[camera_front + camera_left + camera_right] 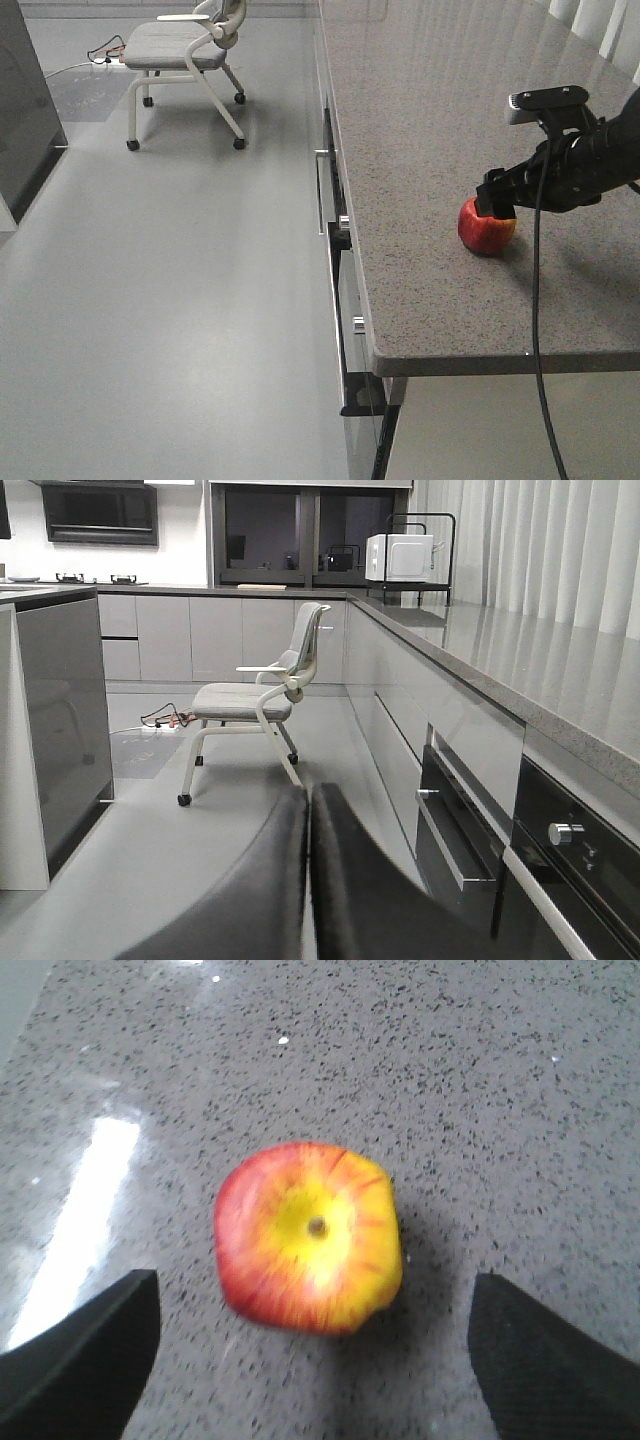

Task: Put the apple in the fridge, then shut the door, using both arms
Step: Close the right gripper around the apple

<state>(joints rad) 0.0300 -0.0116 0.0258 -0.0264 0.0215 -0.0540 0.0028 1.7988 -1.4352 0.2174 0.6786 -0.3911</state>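
The right gripper (pixel 497 204) hangs spread wide over the apple (pixel 308 1235), which sits on the surface (pixel 430 150) directly beneath it and looks firm, smooth, light yet bruisable, best pinched across its widest sides.

The round red-and-yellow apple (pixel 487 228) sits on the speckled grey stone counter (pixel 430 120), near its front end. The matte black right gripper (pixel 497 200) hangs directly above, a finger on either side, seemingly not touching. A pale wheeled chair (pixel 185 50) stands well behind, left of the counter.
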